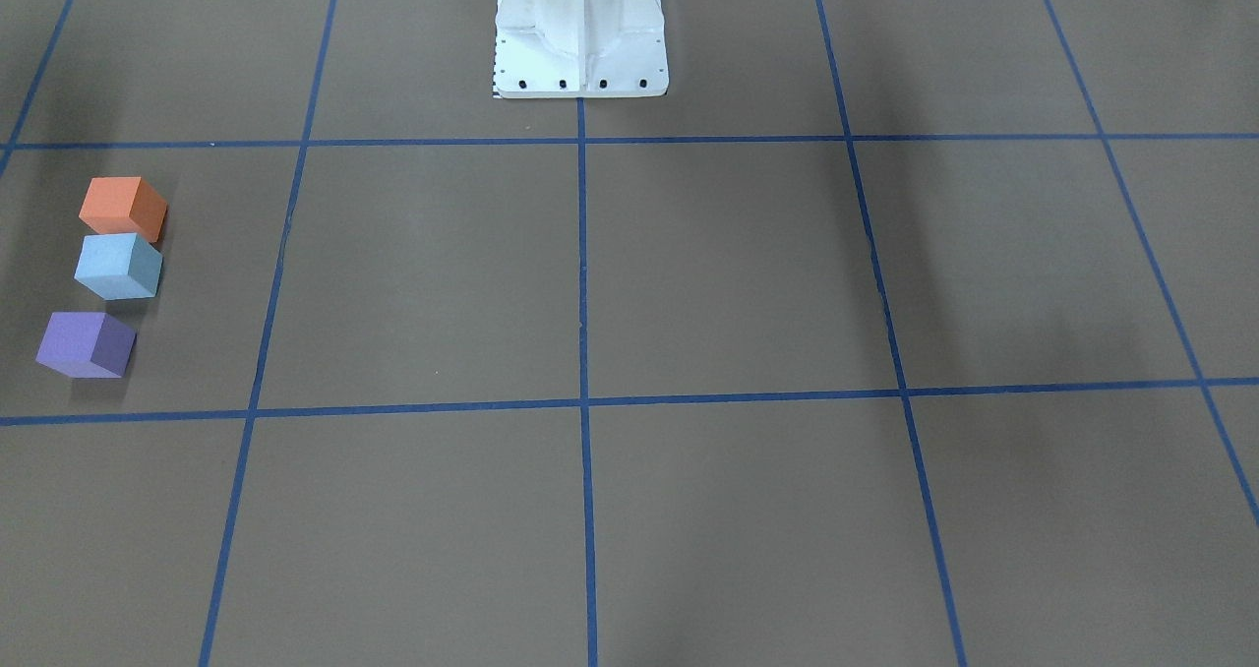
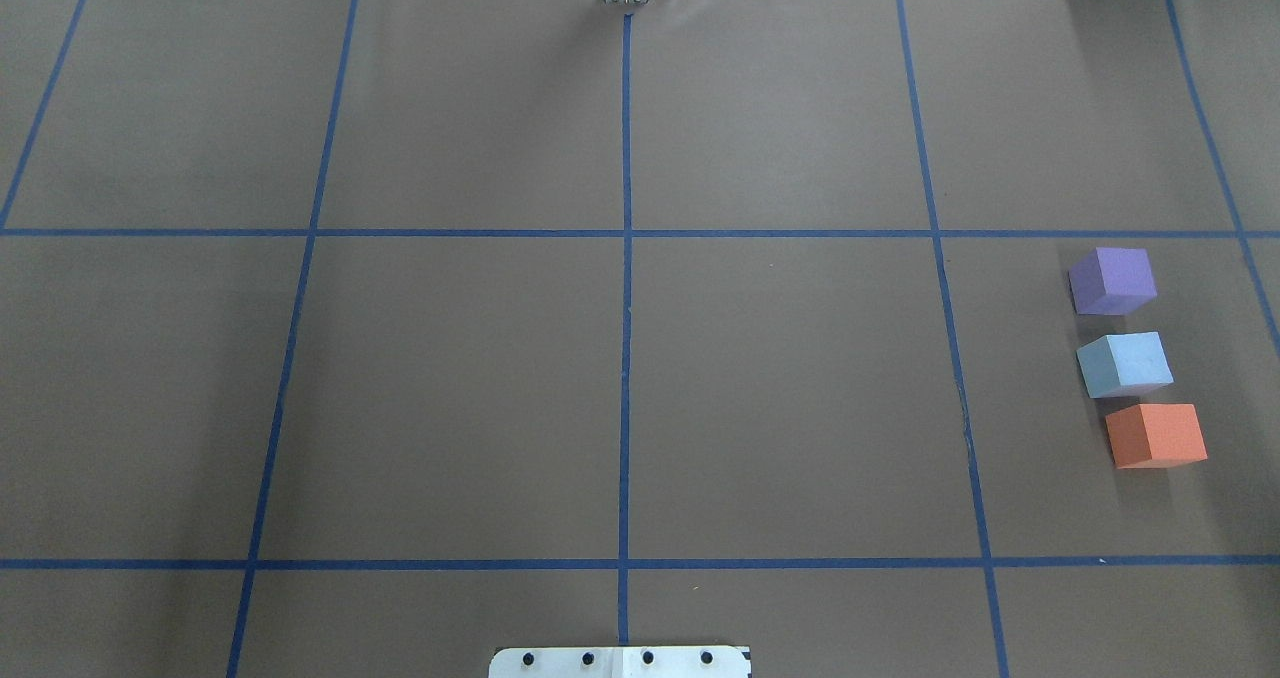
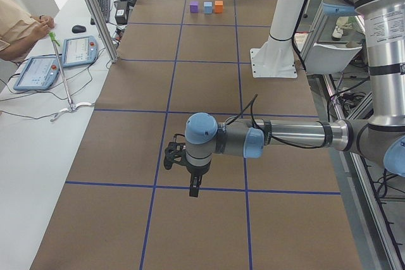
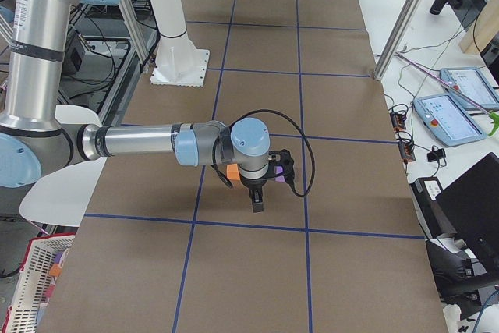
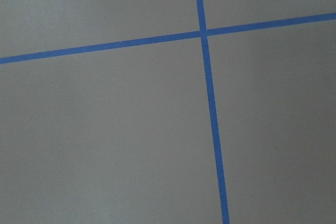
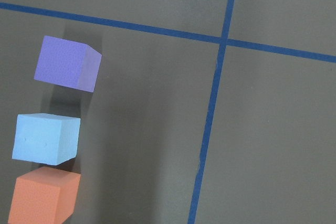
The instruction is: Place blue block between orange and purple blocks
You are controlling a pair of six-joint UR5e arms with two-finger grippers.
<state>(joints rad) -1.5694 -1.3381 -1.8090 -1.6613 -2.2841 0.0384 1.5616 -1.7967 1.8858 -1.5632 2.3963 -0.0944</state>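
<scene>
The blue block (image 2: 1125, 364) stands on the table between the purple block (image 2: 1112, 280) and the orange block (image 2: 1156, 435), all in one row with small gaps, on my right side. The row also shows in the front view, with orange (image 1: 123, 207), blue (image 1: 118, 266) and purple (image 1: 87, 344), and in the right wrist view (image 6: 46, 138). My right gripper (image 4: 256, 205) hangs above and beside the row, holding nothing that I can see; I cannot tell if it is open. My left gripper (image 3: 193, 189) hovers over bare table far from the blocks; I cannot tell if it is open.
Blue tape lines (image 2: 626, 258) divide the brown table into squares. The white robot pedestal (image 1: 580, 37) stands at the table's near-robot edge. Tablets (image 3: 54, 61) and a seated person are on the white bench beyond the far edge.
</scene>
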